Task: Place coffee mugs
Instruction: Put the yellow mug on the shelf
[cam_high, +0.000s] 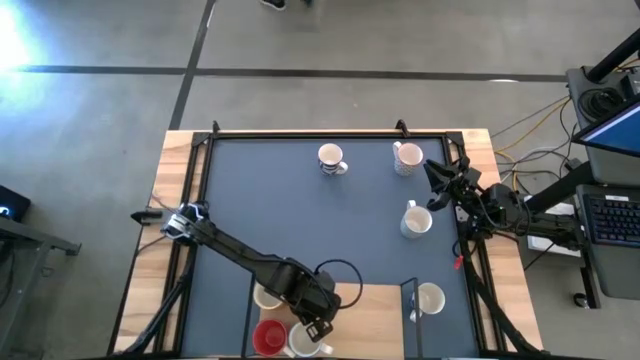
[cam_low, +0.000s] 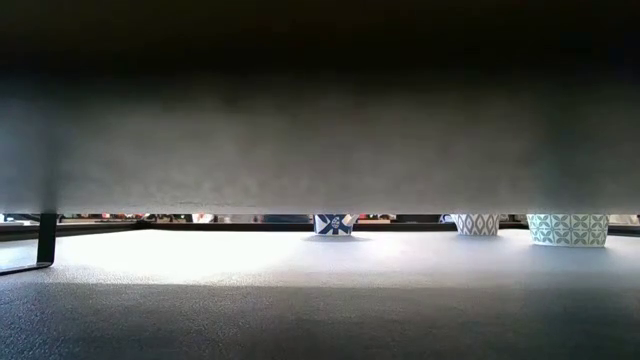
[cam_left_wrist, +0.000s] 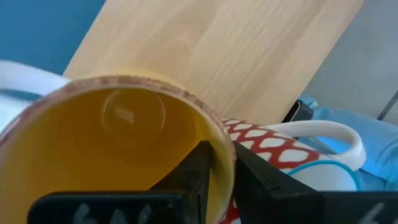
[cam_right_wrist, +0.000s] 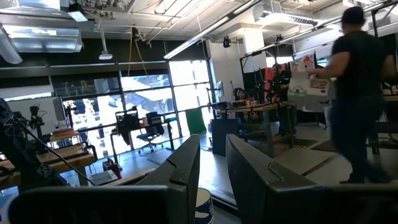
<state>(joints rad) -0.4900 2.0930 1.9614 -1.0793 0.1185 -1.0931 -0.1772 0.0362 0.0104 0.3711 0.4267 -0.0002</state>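
A mug (cam_left_wrist: 124, 143) with a yellow-orange inside fills the left wrist view, above a wooden board (cam_left_wrist: 211, 56). My left gripper (cam_high: 322, 328) is shut on it at the table's near edge. A white mug (cam_left_wrist: 323, 174) stands right beside it. In the high view a red mug (cam_high: 268, 338), a white mug (cam_high: 303, 342) and a cream mug (cam_high: 267, 297) stand around that gripper. Three patterned mugs (cam_high: 333, 158) (cam_high: 407, 157) (cam_high: 415, 220) stand on the dark mat, and another mug (cam_high: 430, 298) just right of the board. My right gripper (cam_high: 438, 172) waits open at the right edge. My left gripper has the mug's wall just below the rim (cam_left_wrist: 225, 163) between its two fingers, one finger inside (cam_left_wrist: 200, 168) the mug and one outside (cam_left_wrist: 261, 177). The fingers come steeply from above. Whether the mug's base rests on the board does not show.
A black upright divider (cam_high: 405, 292) stands on the wooden board (cam_high: 370, 310). A black frame (cam_high: 300, 135) runs round the mat. Cables and a keyboard lie beyond the right edge. A person (cam_right_wrist: 354, 93) walks in the room behind. In the low view a dark overhang (cam_low: 320, 120) hides most of the scene.
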